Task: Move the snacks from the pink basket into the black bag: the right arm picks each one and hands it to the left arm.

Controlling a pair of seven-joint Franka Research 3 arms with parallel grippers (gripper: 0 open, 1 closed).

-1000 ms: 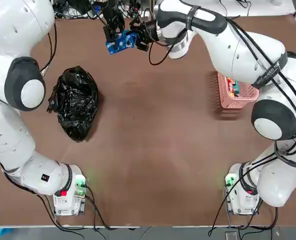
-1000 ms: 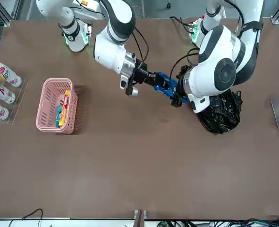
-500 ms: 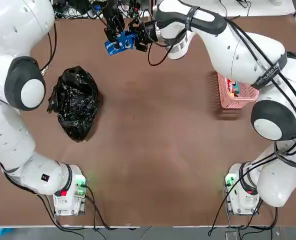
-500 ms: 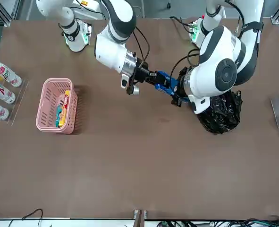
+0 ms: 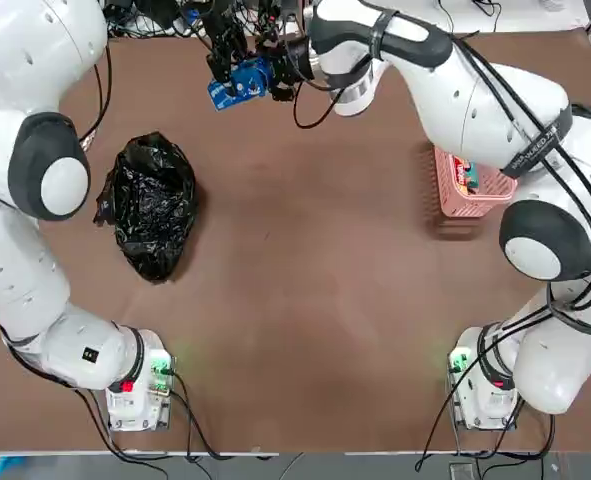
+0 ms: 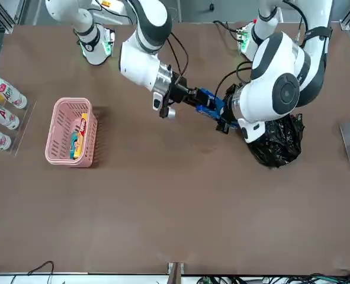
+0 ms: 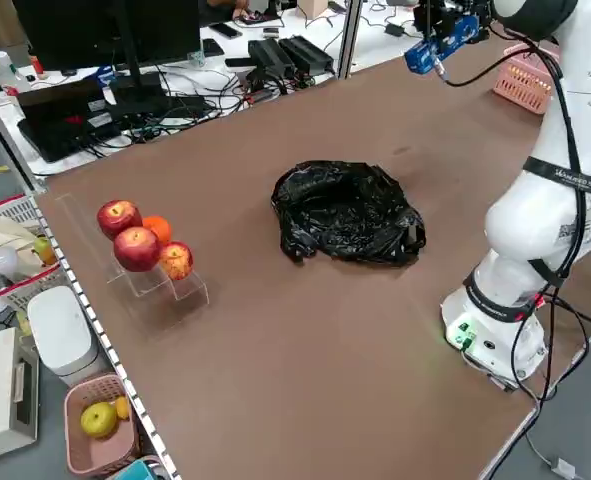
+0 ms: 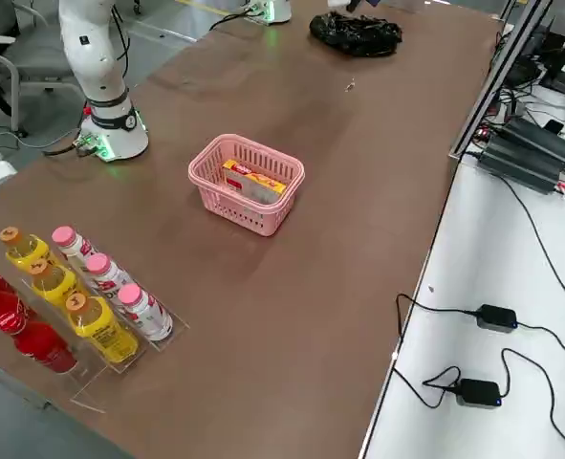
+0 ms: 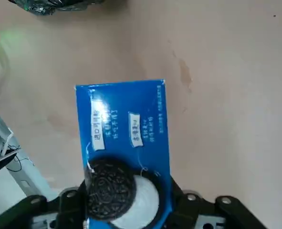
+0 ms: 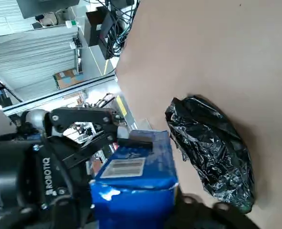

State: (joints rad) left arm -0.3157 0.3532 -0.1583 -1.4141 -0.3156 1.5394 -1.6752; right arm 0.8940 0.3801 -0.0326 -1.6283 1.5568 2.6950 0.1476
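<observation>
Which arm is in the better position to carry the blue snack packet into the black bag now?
Left. The left gripper has its jaws closed on the blue snack packet, and the black bag lies on that arm's side of the table. The right gripper is only at the packet's other end, across from the bag.

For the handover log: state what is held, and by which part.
The blue snack, above the table: left gripper grips one end. Right gripper is at the other end; whether it grips cannot be told.
</observation>
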